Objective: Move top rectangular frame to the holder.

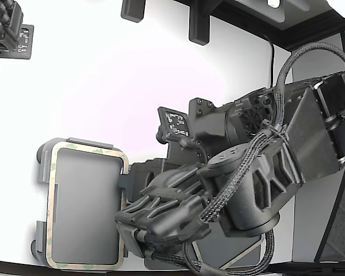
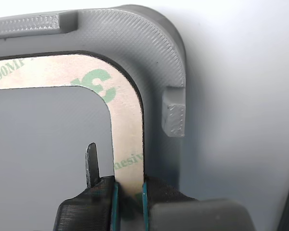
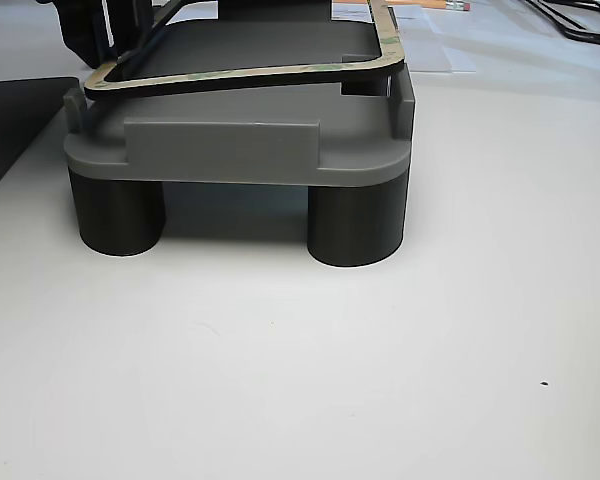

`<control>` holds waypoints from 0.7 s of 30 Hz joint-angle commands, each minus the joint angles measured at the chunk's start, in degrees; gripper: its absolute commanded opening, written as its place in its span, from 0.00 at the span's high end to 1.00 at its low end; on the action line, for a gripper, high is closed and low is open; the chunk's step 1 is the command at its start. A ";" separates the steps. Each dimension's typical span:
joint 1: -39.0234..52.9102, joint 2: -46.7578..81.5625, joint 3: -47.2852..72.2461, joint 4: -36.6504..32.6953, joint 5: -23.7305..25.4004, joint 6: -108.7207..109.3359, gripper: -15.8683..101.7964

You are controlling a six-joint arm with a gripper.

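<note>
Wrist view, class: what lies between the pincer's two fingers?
One side strip of the top rectangular frame sits between the pincer fingers, above the holder. The wrist view shows this.

You face a white tabletop (image 1: 132,75), evenly and brightly lit, with soft shadows. In the exterior view, two dark brackets (image 1: 198,26) overhang its far edge below a black frame (image 1: 310,23). In the other view, a flat dark mat (image 3: 10,125) lies at the left, and pencils (image 3: 445,4) rest at the far edge.
</note>
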 commanded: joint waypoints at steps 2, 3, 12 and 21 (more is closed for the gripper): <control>-0.97 0.70 -1.23 0.09 -0.26 0.26 0.96; -1.05 0.62 -1.23 0.09 -0.26 0.35 0.96; -1.23 0.18 -1.32 0.00 -0.62 0.70 0.96; -1.23 0.09 -0.97 0.00 -0.70 0.62 0.96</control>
